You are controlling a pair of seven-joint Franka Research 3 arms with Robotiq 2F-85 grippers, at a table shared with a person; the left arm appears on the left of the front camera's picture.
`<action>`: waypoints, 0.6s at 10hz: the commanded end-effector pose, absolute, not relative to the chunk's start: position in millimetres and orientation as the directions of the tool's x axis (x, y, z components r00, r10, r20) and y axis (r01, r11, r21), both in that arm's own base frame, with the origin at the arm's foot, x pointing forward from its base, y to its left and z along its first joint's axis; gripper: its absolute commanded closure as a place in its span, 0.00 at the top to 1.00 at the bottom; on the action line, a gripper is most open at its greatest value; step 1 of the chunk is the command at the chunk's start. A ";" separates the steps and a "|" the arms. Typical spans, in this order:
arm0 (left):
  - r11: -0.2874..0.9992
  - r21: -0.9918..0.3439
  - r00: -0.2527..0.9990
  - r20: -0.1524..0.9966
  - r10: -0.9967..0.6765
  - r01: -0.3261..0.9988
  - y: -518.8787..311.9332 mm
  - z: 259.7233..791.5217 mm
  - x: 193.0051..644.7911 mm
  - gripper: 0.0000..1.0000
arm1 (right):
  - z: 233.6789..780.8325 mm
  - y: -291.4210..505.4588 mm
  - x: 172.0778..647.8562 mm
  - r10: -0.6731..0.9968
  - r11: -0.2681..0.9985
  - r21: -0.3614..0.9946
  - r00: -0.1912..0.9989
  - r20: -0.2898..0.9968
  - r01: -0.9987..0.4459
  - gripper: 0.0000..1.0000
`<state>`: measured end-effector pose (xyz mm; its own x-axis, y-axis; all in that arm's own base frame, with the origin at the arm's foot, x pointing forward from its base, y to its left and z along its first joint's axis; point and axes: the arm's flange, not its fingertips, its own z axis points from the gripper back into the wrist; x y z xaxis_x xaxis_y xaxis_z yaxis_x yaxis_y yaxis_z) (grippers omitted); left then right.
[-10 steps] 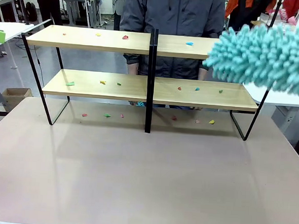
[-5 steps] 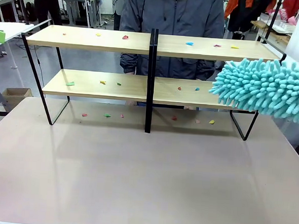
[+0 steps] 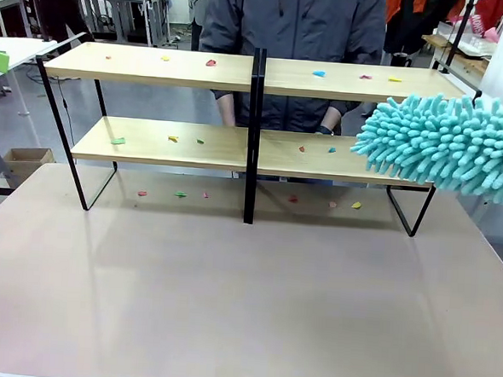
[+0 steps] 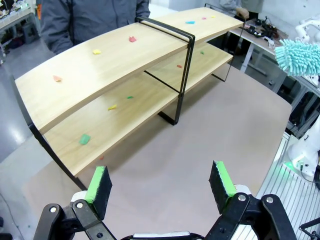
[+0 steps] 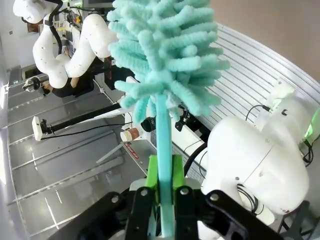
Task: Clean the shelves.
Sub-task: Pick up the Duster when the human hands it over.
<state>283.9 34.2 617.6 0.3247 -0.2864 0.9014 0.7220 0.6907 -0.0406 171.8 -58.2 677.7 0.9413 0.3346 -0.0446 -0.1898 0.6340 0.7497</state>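
- The shelves (image 3: 156, 66) stand across the far half of the beige tabletop (image 3: 228, 298). They have two tiers of light-wood boards in a thin black frame, with a black divider in the middle, and a person (image 3: 292, 20) stands close behind them.
- Small coloured scraps (image 3: 210, 63) dot both tiers and the table under the rack.
- To my eye the rack is stiff but light. That thin frame would likely skid or rock if shoved, so the boards want gentle sweeps. If it needs steadying, a black upright looks like the place to take hold.
- The turquoise duster (image 3: 446, 153) has a soft, shaggy head on a thin, rigid handle and looks almost weightless. It hangs at the rack's right end, about level with the gap between the tiers.
- The right gripper (image 5: 162, 170) is clenched on the handle low down, with a green pad pressed to each side.
- The left gripper (image 4: 160, 182) has its jaws spread wide with nothing between them, above the table near the rack's left end.
- From the front I cannot tell whether the head touches the boards. The left wrist view shows it beyond the far end, apart from them. The right wrist view shows the grip itself.
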 end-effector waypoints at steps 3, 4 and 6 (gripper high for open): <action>0.686 -0.046 0.325 0.902 -0.284 0.726 33.7 616.3 285.2 1.00 | 688.2 -55.4 170.1 0.330 0.620 0.763 0.943 -0.043 -0.182 0.00; 0.686 -0.046 0.325 0.902 -0.284 0.726 33.7 616.3 285.2 1.00 | 688.2 -55.4 170.1 0.330 0.620 0.763 0.943 -0.043 -0.182 0.00; 0.686 -0.046 0.325 0.902 -0.284 0.726 33.7 616.3 285.2 1.00 | 688.2 -55.4 170.1 0.330 0.620 0.763 0.943 -0.043 -0.182 0.00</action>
